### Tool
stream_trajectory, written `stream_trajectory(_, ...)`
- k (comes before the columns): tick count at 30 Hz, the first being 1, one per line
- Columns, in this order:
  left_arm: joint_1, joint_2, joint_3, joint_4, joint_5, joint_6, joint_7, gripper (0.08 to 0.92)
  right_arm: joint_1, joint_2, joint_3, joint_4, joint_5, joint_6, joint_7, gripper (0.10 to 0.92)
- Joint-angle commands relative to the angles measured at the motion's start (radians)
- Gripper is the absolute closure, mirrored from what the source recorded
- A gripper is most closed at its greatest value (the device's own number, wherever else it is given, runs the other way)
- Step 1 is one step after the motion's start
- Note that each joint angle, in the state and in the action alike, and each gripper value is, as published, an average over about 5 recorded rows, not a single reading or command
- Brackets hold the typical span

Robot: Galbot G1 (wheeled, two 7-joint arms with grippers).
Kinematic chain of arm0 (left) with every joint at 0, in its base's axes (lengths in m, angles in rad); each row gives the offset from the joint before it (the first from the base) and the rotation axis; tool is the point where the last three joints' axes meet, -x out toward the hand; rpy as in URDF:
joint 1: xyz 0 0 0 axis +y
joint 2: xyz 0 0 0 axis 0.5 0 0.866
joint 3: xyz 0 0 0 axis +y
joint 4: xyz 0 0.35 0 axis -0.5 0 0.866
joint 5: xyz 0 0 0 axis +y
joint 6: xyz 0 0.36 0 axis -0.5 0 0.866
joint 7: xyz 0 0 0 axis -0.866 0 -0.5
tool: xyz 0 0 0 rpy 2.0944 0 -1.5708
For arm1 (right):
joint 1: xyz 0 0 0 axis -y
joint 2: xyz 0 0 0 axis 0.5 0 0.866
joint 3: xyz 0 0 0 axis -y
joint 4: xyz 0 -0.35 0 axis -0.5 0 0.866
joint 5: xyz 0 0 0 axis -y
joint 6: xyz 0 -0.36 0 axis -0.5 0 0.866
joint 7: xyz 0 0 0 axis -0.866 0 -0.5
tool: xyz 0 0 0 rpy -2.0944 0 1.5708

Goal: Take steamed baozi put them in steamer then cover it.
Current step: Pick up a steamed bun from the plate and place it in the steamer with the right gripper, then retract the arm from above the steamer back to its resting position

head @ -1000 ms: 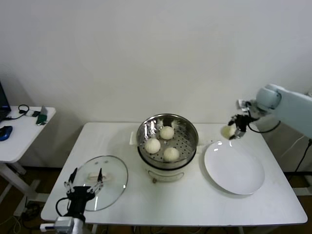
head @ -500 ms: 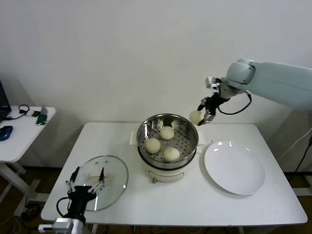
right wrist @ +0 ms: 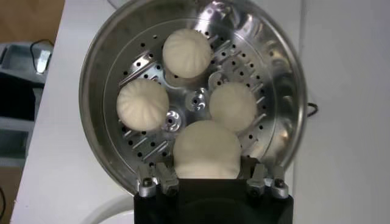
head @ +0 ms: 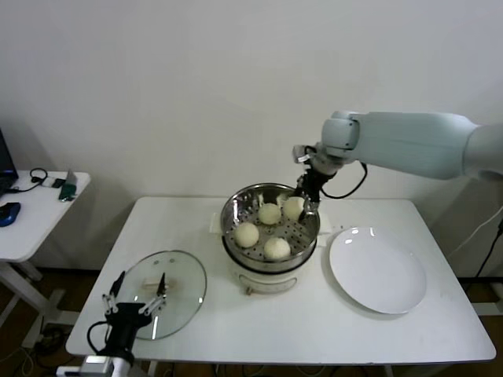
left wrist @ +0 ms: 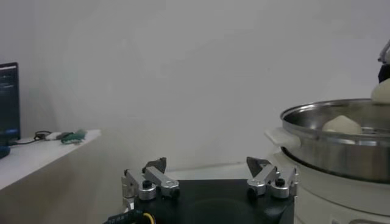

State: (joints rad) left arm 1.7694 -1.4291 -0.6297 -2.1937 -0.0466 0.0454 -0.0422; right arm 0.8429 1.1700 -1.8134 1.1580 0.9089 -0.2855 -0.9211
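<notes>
Right end effector (head: pixel 302 206) is pinching the last baozi (right wrist: pixel 206 148) over the steamer (head: pixel 236 206) at its 2 o'clock – next it just lets go – left end effector (head: pixel 132 302) spread by the cover (head: pixel 185 271).

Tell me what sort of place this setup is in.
Probably a lab or test room set up as a mock kitchen: a plain white table against a bare wall, carrying just a steamer, a glass lid and a plate, with a side desk holding cables.
</notes>
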Motion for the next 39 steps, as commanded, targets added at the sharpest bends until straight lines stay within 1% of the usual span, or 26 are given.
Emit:
stream_trajectory(1,-0.003,0.003,0.001,0.009,-0.005,-0.001,0.001,0.177,-0.101,0.084,-0.019,-0.062,-0.052,-0.008,0.008,0.323)
stream_trajectory(8,-0.01,0.003,-0.005,0.026,-0.014,-0.004,0.001,0.177,-0.13,0.098,-0.012,-0.092,-0.078,-0.008,-0.003,0.319)
stream_trajectory(17,-0.004,0.004,-0.006,0.032,-0.018,-0.011,0.001,0.177,-0.145,0.082,-0.003,-0.09,-0.109,-0.019,-0.001,0.31)
stream_trajectory(25,-0.011,0.003,-0.005,0.03,-0.017,-0.007,0.0,0.177,-0.119,0.038,0.018,-0.069,-0.112,-0.031,-0.009,0.208)
stream_trajectory(29,-0.02,0.005,-0.003,0.028,-0.016,-0.002,-0.001,0.177,-0.081,-0.001,0.036,-0.059,-0.086,-0.017,-0.035,0.203)
stream_trajectory(35,-0.034,0.008,0.004,0.027,-0.011,0.006,-0.003,0.177,-0.005,-0.101,0.064,0.009,-0.017,0.017,-0.063,0.202)
stream_trajectory(37,-0.037,0.008,0.005,0.027,-0.01,0.008,-0.003,0.177,0.008,-0.147,0.085,0.031,-0.014,0.042,-0.036,0.203)
stream_trajectory(39,-0.04,0.009,0.005,0.029,-0.009,0.008,-0.004,0.177,0.006,-0.201,0.12,0.062,0.002,0.07,0.04,0.203)
